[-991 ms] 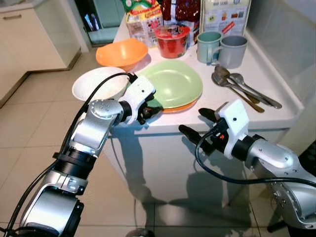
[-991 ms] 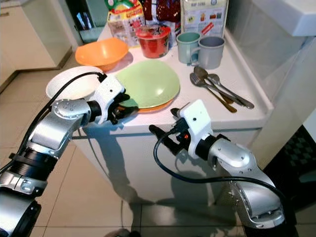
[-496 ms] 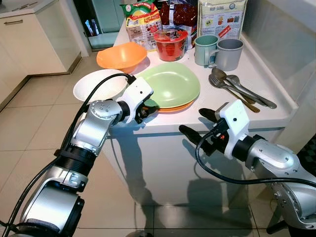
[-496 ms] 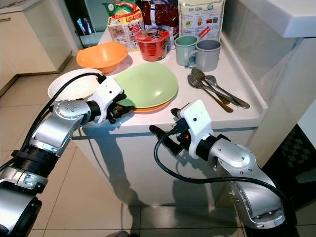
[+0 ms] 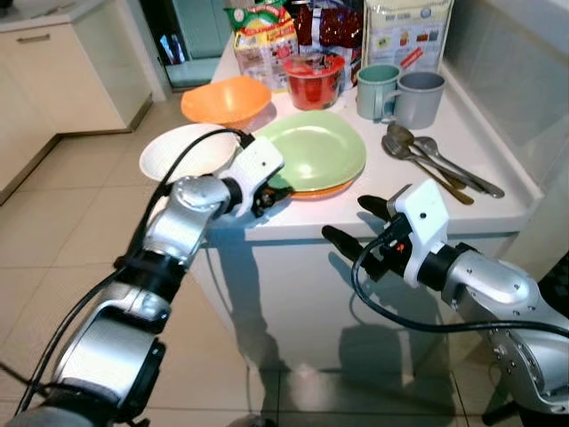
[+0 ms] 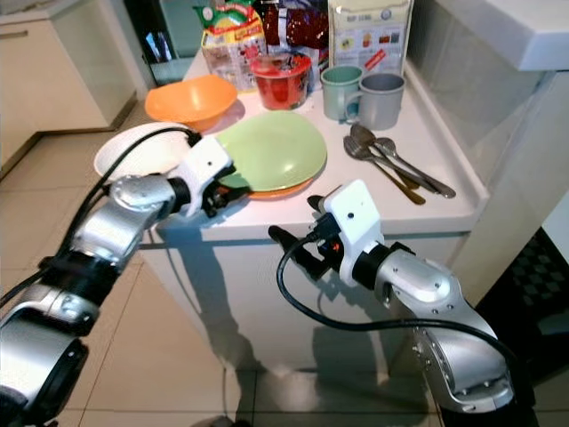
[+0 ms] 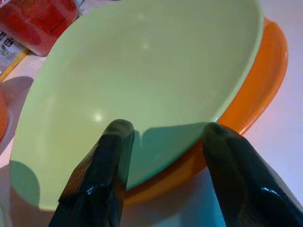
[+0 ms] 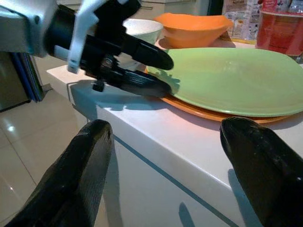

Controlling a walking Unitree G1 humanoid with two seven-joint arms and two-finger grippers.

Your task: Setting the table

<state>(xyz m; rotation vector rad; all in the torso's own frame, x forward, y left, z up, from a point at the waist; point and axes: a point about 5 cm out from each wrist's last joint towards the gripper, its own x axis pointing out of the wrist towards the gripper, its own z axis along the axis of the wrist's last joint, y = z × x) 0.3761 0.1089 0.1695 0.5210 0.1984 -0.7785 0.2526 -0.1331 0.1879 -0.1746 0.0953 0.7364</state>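
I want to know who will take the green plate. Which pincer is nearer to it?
Left. The left pincer is at the near rim of the green plate, fingers open astride it. The right pincer hangs open before the table edge.

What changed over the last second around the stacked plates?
Little beyond a slight camera shift. The left gripper stays at the near rim of the green plate, jaws open around it, not lifting. The right gripper keeps hovering open before the table edge. Plates, bowls, mugs and cutlery are unmoved.
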